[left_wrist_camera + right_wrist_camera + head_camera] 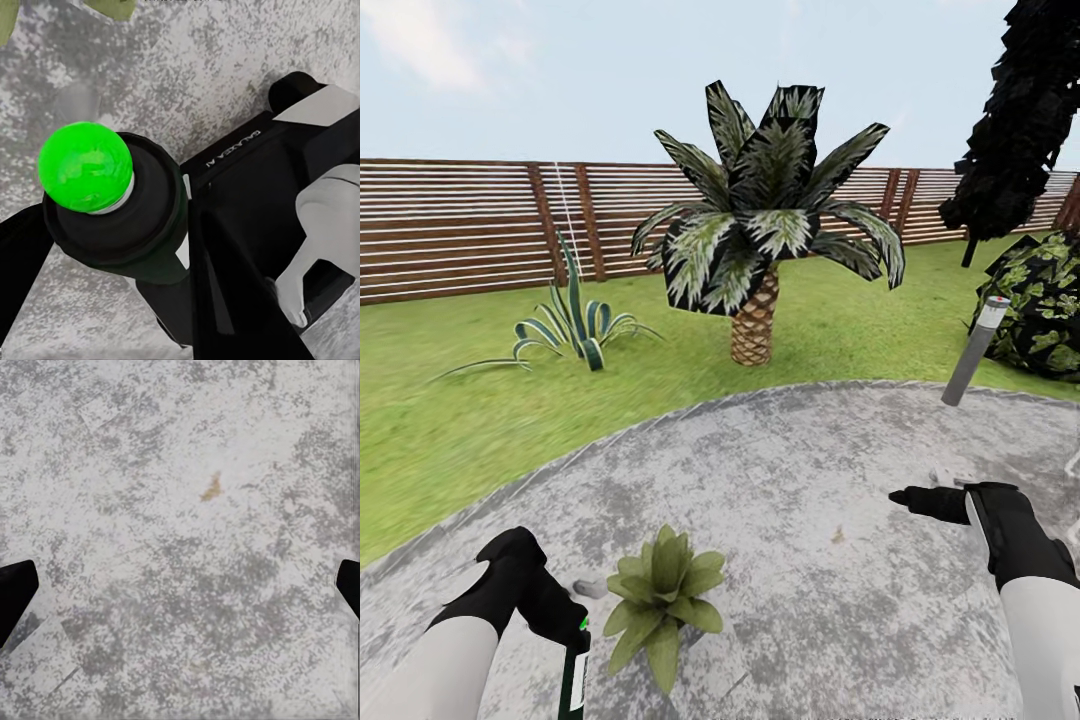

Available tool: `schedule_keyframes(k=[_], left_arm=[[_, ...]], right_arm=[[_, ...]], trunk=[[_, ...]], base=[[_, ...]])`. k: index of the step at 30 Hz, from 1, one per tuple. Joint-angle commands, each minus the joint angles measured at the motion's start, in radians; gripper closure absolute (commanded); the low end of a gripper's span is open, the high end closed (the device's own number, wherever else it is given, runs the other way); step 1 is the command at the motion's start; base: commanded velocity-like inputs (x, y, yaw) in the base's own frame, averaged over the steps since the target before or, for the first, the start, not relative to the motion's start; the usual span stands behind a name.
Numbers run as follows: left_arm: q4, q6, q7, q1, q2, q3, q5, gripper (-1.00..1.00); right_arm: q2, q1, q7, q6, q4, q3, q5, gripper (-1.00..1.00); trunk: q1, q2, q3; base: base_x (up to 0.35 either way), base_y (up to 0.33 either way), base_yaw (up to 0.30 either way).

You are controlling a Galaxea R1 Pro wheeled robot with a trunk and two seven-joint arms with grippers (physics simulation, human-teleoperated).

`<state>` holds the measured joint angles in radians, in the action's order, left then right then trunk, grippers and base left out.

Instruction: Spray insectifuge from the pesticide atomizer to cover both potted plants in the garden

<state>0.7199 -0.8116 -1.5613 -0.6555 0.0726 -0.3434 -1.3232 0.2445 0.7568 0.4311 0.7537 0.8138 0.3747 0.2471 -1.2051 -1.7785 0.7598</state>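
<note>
In the head view my left gripper (572,632) hangs low over the round paved patch (810,560), shut on the pesticide atomizer (573,682), a slim black bottle with a white label. The left wrist view shows the atomizer (124,225) clamped between the dark fingers (232,300), its green ball cap (86,169) facing the camera. One potted plant (662,592), a low rosette of pointed green leaves, sits on the paving just right of the bottle; its leaf tips (112,7) show in the left wrist view. My right gripper (905,496) hovers open over bare paving (180,510), its fingertips (15,592) far apart.
A tall palm (755,250) stands on the lawn beyond the patch, with a striped agave (575,330) to its left. A grey lamp post (973,352), a leafy bush (1050,310) and a dark tree (1020,110) are at the right. A brown slatted fence (460,230) closes the back.
</note>
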Motion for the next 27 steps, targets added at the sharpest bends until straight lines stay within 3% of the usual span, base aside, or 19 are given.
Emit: schedule_keyframes(k=[1,11,27], left_arm=[[0.001,-0.009,-0.009,-0.001,-0.001,-0.003,-0.010,1.00],[0.000,-0.009,-0.009,-0.001,-0.001,0.003,-0.011,1.00],[-0.071,-0.009,-0.009,0.001,0.002,0.004,-0.011,1.00]], right_arm=[[-0.001,0.001,0.009,0.003,0.001,0.003,0.011,-1.00],[-0.002,0.001,0.009,0.003,0.001,0.003,0.011,-1.00],[-0.001,0.001,0.009,0.003,0.001,0.003,0.011,-1.00]], trunk=[[0.000,0.000,0.002],[0.000,0.000,0.014],[0.000,0.000,0.034]], base=[[0.125,0.000,-0.166],[0.228,0.000,-0.120],[0.009,0.000,-0.001]])
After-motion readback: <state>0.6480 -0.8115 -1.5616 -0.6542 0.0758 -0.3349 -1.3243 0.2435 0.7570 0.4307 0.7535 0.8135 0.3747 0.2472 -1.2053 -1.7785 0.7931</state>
